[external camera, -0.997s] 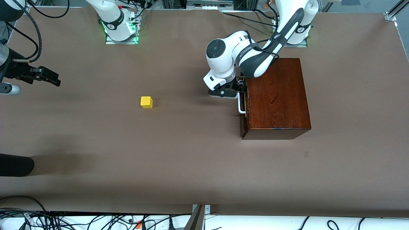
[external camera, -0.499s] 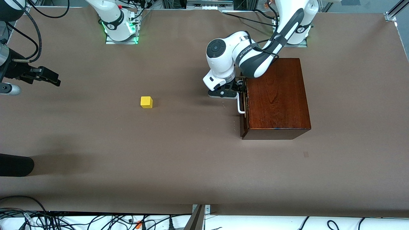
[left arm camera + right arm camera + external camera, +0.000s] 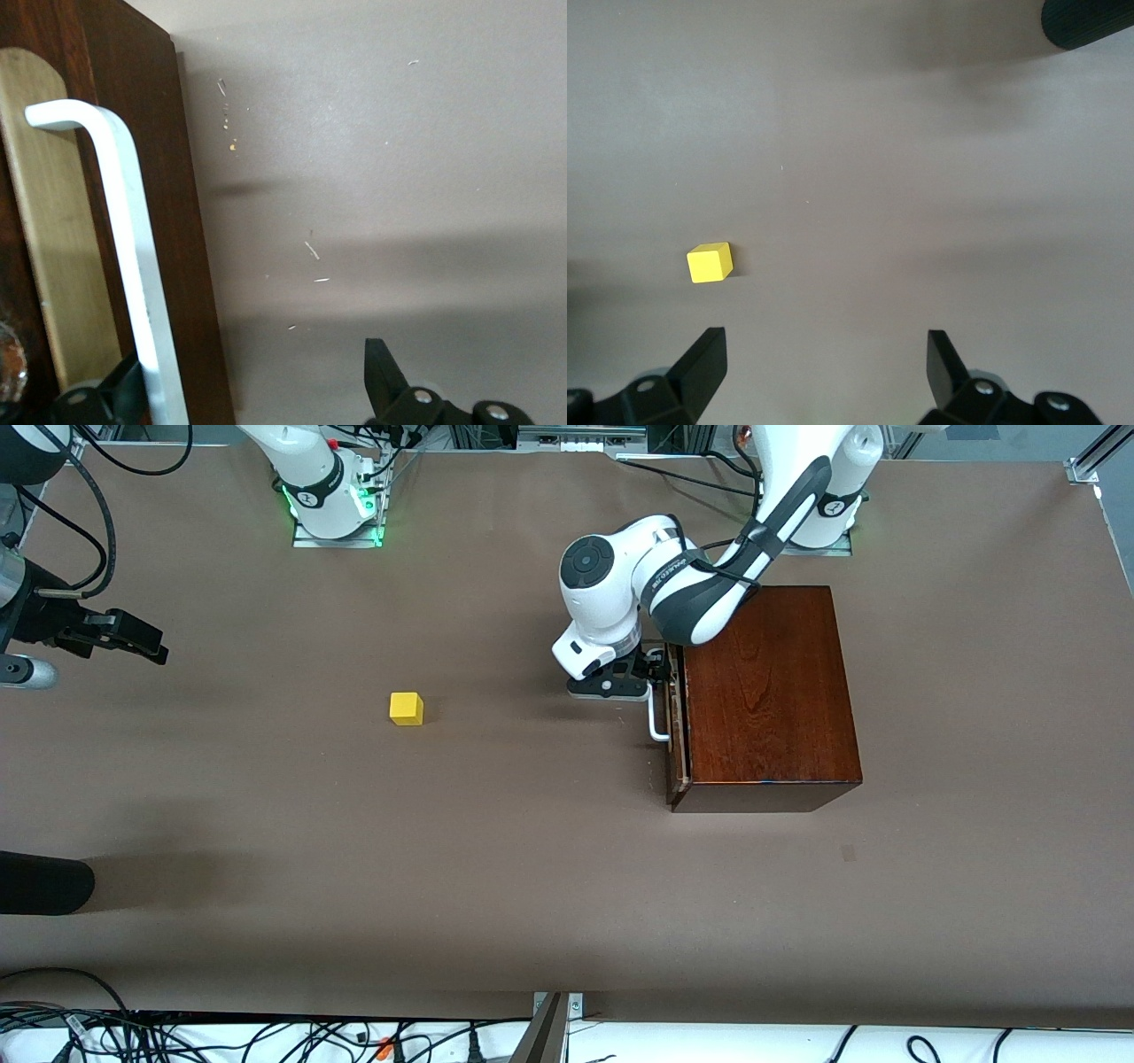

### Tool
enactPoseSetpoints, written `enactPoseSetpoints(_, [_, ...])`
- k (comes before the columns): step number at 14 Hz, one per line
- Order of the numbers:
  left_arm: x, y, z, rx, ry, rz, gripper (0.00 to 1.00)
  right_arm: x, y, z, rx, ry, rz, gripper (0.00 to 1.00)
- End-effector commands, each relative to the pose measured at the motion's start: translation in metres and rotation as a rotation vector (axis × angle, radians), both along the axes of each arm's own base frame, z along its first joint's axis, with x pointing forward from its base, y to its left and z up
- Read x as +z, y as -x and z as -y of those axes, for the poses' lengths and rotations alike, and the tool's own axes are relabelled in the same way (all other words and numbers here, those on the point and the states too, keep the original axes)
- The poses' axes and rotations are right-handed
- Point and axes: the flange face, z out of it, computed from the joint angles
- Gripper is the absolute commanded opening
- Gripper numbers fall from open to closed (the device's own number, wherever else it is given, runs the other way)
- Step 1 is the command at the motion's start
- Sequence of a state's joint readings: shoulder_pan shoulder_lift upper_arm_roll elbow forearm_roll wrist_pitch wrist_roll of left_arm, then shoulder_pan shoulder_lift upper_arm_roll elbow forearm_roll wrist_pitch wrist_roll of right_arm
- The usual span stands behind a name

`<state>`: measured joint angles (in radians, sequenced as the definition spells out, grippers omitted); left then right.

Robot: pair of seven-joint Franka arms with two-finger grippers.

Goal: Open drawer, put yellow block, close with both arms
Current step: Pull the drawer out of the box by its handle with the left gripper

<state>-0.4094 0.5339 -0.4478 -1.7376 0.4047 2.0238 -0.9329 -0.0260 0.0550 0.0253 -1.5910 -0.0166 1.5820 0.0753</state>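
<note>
Since a second earlier the left end effector (image 3: 653, 671) had drawn the drawer (image 3: 671, 717) slightly out of the mahogany box (image 3: 766, 691), its white handle (image 3: 656, 722) now standing clear of the box front. Only the left wrist view showed that end effector's fingers (image 3: 381, 372) spread wide around the handle (image 3: 133, 266), one finger touching it. The right end effector (image 3: 133, 640) waited with fingers apart over the surface (image 3: 496, 868) at the right arm's end, well apart from the yellow block (image 3: 407, 708), which lay on the surface between the two end effectors

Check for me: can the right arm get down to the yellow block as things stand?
Probably yes. The right gripper hangs open above bare table, with the yellow block standing alone, nothing lying between them.
</note>
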Motion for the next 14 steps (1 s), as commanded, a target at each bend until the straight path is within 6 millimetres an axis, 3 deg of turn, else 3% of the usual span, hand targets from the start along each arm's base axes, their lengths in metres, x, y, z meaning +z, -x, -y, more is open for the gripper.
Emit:
enactPoseSetpoints(1, [0.003, -0.006, 0.045, 0.007, 0.101, 0.021, 1.00, 0.005, 0.000, 0.000, 0.001, 0.004, 0.009, 1.00])
enactPoseSetpoints(8, [0.013, -0.006, 0.066, 0.007, 0.144, 0.024, 1.00, 0.005, 0.000, 0.000, 0.001, 0.004, 0.009, 1.00])
enactPoseSetpoints(14, [0.020, -0.009, 0.068, 0.016, 0.160, 0.028, 1.00, 0.005, 0.000, 0.000, 0.001, 0.004, 0.009, 1.00])
